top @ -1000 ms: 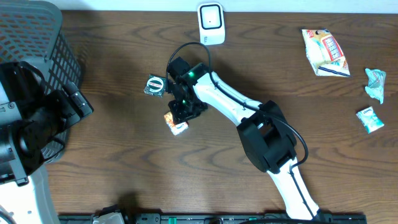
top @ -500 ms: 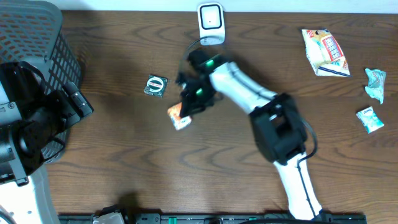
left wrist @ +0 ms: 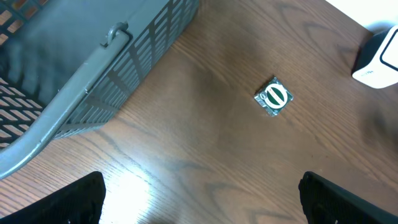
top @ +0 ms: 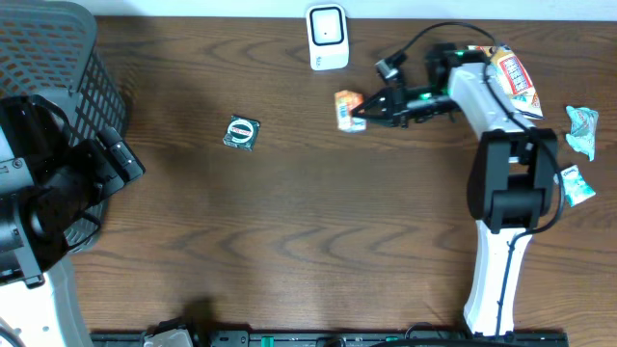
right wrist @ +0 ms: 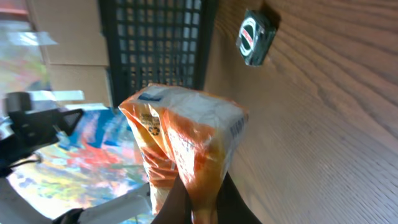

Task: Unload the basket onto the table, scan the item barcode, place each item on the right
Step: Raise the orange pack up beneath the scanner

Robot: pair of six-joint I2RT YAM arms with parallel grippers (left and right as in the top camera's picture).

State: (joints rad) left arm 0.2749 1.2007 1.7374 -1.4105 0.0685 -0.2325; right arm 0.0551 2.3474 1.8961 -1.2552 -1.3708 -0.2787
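An orange and white snack packet (top: 348, 109) hangs above the table just right of the white scanner (top: 327, 37), which stands at the back edge. My right gripper (top: 364, 111) is shut on the packet's crimped end, coming at it from the right. In the right wrist view the packet (right wrist: 180, 143) sticks out from between the dark fingers (right wrist: 224, 202), with the right gripper (right wrist: 198, 199) pinching its seam. My left gripper (left wrist: 199, 202) is open over bare wood at the left, holding nothing. The scanner (left wrist: 380, 56) shows at the edge of the left wrist view.
A small green round-labelled packet (top: 241, 132) lies left of centre. A grey mesh basket (top: 58, 58) fills the back left corner. A large snack bag (top: 503, 79) and two small teal packets (top: 581, 130) (top: 575, 183) lie at the right edge.
The right gripper closed on the orange packet near the table's middle, lifted it and swung it right and toward the back, beside the scanner. The left arm has not moved.
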